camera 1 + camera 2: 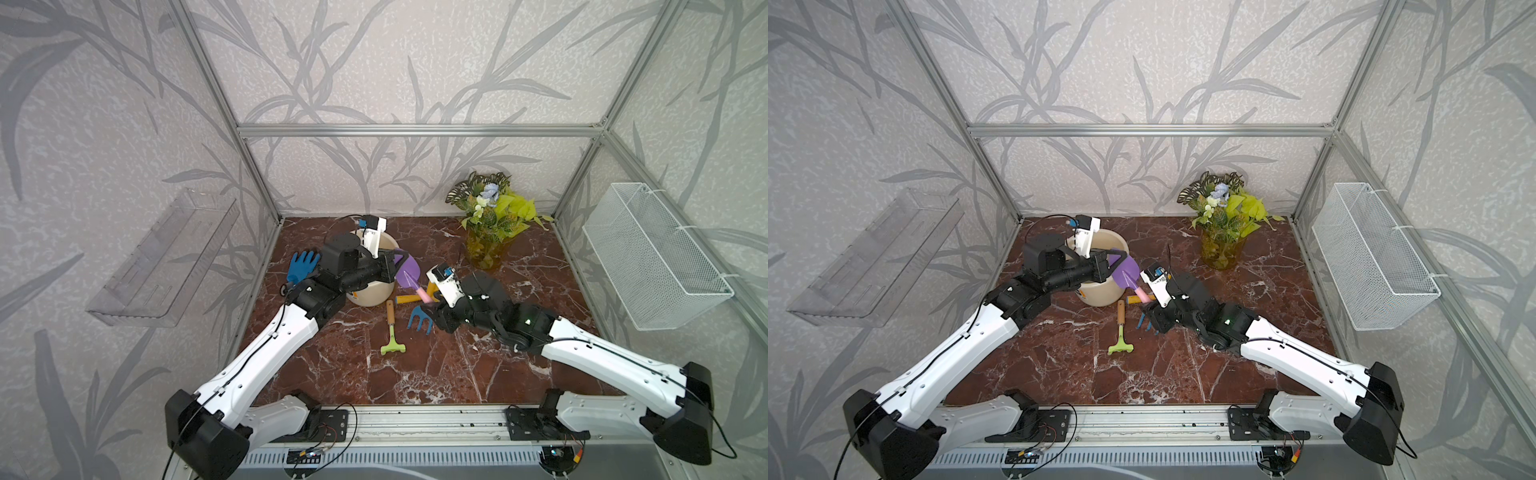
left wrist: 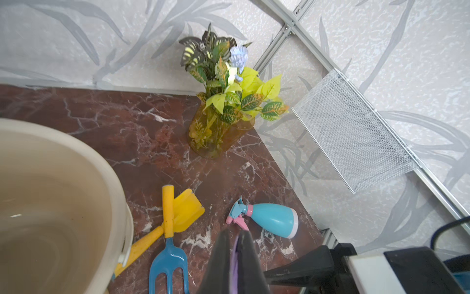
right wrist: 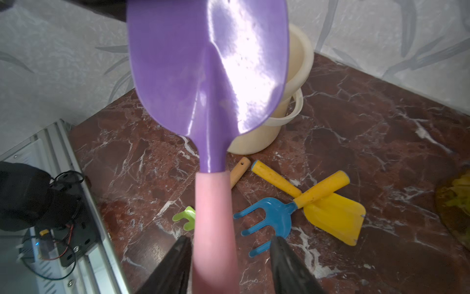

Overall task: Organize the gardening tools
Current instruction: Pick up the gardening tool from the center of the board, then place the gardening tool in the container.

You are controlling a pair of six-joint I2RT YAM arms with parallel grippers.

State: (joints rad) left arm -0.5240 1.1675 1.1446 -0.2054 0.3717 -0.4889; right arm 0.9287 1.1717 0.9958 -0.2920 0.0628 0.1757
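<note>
No legible txt, brand, nr or sign in any view. Only candidate is a small orange/dark sticker [image 1: 356, 296] low on the wall of the cream bucket [image 1: 376, 296], left of frame centre in both top views. It's too small and blurred to read.

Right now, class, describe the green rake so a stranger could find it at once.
Find the cream bucket on the marble table. In front of it, toward the robot, the rake lies beside a blue fork. It alone has a green head and tan handle.
</note>
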